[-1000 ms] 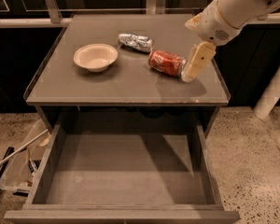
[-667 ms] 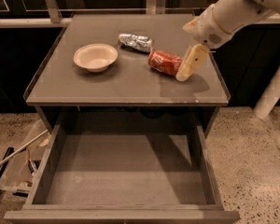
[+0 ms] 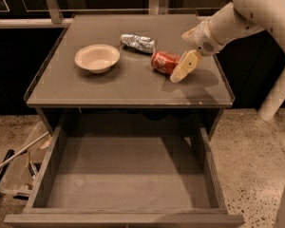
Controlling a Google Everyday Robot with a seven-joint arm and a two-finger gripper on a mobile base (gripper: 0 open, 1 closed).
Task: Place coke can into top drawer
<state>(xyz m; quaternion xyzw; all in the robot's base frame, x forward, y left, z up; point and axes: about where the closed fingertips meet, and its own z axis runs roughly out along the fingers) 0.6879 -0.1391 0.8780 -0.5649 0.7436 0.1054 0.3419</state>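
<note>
The coke can [image 3: 162, 61], red with white lettering, lies on its side on the cabinet top, right of centre. My gripper [image 3: 180, 71], cream-coloured, reaches in from the upper right and sits low over the top, right against the can's right end. The can still rests on the surface. The top drawer [image 3: 128, 170] is pulled fully open below the cabinet top, with nothing inside.
A crushed silver-grey can [image 3: 137, 42] lies just behind the coke can. A cream bowl [image 3: 97, 57] stands at the left of the cabinet top [image 3: 85, 87]. A clear bin with clutter [image 3: 19, 170] sits on the floor at left. A white post [image 3: 275, 94] stands at right.
My gripper has moved left and down, closing in on the right end of the coke can. The can, the bowl and the drawer have not moved.
</note>
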